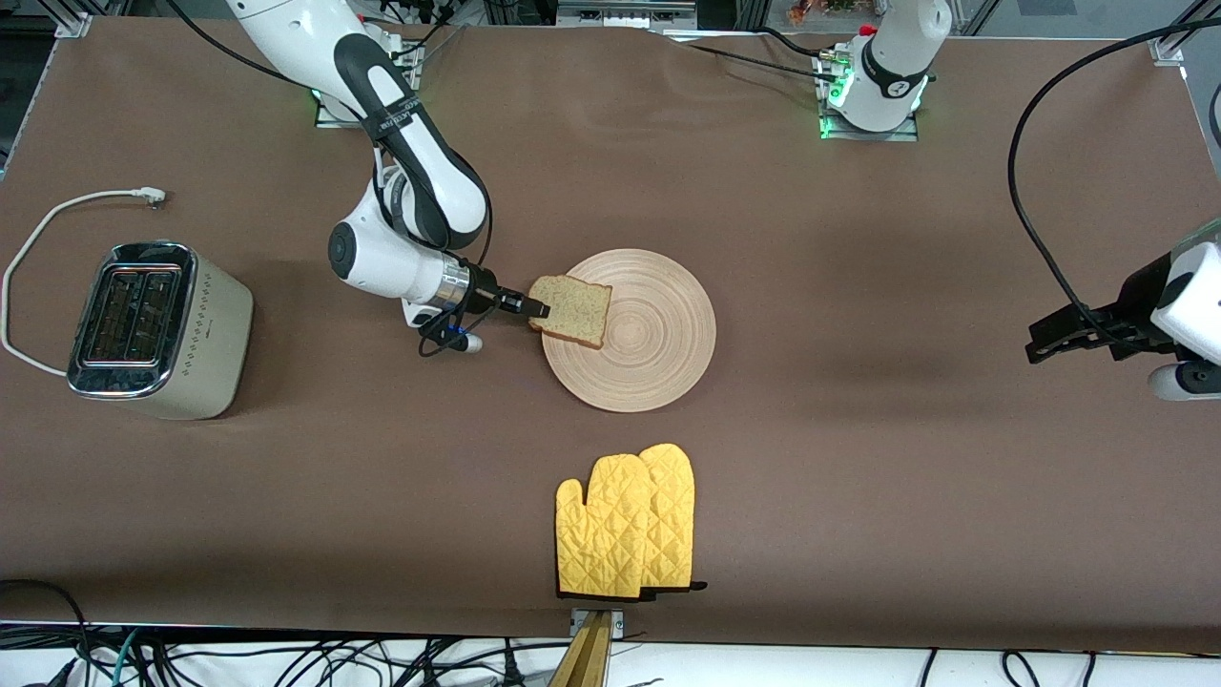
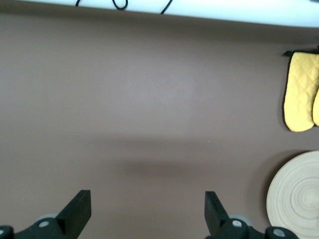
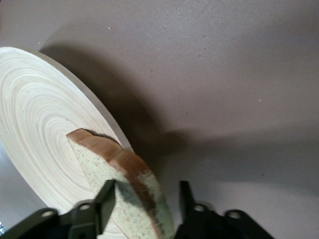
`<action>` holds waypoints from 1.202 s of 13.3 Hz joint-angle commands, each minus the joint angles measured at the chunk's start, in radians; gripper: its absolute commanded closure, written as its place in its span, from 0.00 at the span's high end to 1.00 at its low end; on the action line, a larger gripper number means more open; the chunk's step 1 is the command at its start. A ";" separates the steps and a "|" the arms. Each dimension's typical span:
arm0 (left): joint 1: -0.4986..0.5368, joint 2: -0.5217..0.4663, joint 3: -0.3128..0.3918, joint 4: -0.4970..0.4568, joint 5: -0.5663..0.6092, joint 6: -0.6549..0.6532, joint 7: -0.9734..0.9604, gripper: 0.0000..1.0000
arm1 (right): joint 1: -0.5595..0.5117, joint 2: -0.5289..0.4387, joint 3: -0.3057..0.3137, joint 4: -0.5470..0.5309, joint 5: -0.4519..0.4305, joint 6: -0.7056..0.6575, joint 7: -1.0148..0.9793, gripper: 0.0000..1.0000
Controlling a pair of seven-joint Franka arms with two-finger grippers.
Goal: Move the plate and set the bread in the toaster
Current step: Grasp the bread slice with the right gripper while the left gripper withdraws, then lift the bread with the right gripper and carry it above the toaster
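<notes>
The bread (image 1: 572, 310) lies on the wooden plate (image 1: 658, 353), overhanging its rim toward the right arm's end of the table. My right gripper (image 1: 539, 310) reaches in sideways with its jaws around the slice's edge. In the right wrist view the bread (image 3: 124, 184) sits between the fingers of the right gripper (image 3: 147, 201): one finger (image 3: 107, 199) touches its face and the other stands a little off the crust, above the bare table beyond the plate's rim. The toaster (image 1: 153, 329) stands at the right arm's end. My left gripper (image 1: 1045, 343) waits open over bare table at the left arm's end.
A pair of yellow oven mitts (image 1: 625, 525) lies nearer the front camera than the plate. The toaster's white cord (image 1: 57, 215) loops on the table beside it. In the left wrist view the left gripper (image 2: 148, 209), the plate (image 2: 296, 194) and a mitt (image 2: 299, 92) show.
</notes>
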 commanded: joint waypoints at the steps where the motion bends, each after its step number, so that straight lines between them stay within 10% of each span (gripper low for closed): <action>1: 0.002 -0.149 -0.011 -0.237 0.006 0.117 -0.013 1.00 | 0.014 0.000 -0.005 0.013 0.022 0.007 -0.016 0.04; 3: 0.000 -0.294 -0.012 -0.483 -0.013 0.290 -0.013 1.00 | 0.019 0.000 -0.005 0.020 0.022 0.007 -0.012 0.00; 10: 0.002 -0.293 -0.009 -0.430 -0.010 0.137 -0.008 1.00 | 0.022 -0.063 -0.020 0.036 0.004 -0.036 -0.003 0.00; 16: -0.007 -0.290 -0.011 -0.429 -0.014 0.135 -0.011 1.00 | 0.020 -0.163 -0.348 0.190 -0.353 -0.534 -0.003 0.00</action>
